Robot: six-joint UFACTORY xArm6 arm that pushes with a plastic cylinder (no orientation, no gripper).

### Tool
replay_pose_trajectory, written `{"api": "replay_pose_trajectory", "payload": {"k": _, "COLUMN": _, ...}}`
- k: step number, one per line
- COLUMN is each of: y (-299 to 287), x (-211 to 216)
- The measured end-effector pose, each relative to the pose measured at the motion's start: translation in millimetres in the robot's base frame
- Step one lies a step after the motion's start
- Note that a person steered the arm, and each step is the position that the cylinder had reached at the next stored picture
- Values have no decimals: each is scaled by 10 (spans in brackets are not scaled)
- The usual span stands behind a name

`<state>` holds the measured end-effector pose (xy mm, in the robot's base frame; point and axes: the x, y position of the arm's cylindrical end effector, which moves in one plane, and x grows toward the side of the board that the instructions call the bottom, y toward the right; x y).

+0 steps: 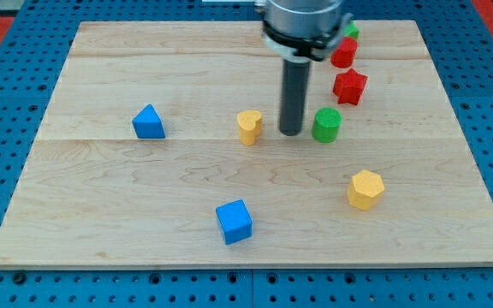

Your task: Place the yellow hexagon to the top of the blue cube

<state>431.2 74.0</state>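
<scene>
The yellow hexagon point(365, 189) lay on the table point(144, 214), well to the right of the blue cube point(234, 222). My tip point(291, 133) stood apart, between a yellow block point(248, 127) and a green cylinder point(326, 125). The rod had no fingers and held nothing; the hexagon apparently awaited pushing.

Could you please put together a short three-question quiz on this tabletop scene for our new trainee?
1. True or false: the yellow hexagon already sits above the blue cube in the view.
2. Which two blocks flank my tip? A) the yellow heart-like block and the green cylinder B) the blue triangular block and the blue cube C) the two red blocks
3. Fill in: the yellow hexagon lies to the view's ____ of the blue cube.

Key: 1 false; 2 A; 3 right.
</scene>
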Motion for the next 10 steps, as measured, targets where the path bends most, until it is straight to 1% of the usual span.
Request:
{"api": "replay_pose_trajectory", "payload": {"k": 2, "y": 523, "x": 17}}
{"api": "replay_pose_trajectory", "payload": {"k": 3, "y": 553, "x": 244}}
{"api": "replay_pose_trajectory", "payload": {"k": 4, "y": 1126, "x": 623}}
{"api": "replay_pose_trajectory", "payload": {"k": 5, "y": 1070, "x": 910}}
{"api": "replay_pose_trajectory", "payload": {"k": 6, "y": 389, "x": 921}}
{"api": "replay_pose_trajectory", "payload": {"k": 7, "y": 275, "x": 921}}
{"api": "replay_pose_trajectory", "payload": {"k": 8, "y": 829, "x": 1066}}
{"api": "replay_pose_trajectory", "payload": {"k": 9, "y": 243, "x": 1319}}
{"api": "replay_pose_trajectory", "payload": {"k": 10, "y": -270, "x": 1130}}
